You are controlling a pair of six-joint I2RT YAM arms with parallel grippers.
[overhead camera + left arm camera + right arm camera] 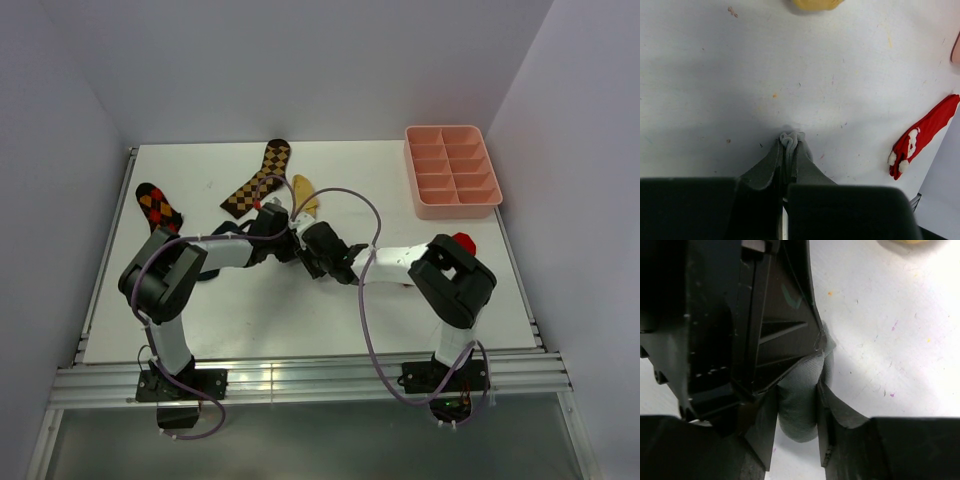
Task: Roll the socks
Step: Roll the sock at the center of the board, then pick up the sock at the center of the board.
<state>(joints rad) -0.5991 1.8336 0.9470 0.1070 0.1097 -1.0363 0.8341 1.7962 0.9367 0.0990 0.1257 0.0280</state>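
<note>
Pink tray (455, 211), brown checkered sock (258, 180), argyle sock (158, 206), red sock (920, 137) on table (250, 320).

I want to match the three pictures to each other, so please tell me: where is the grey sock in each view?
Left wrist: low centre, the grey sock pinched in the left gripper.
Right wrist: low centre, inside the right gripper.
Top external: not visible; hidden where both grippers meet, mid-picture.
Shared landmark: the mustard yellow sock, at the top edge of both wrist views.
</note>
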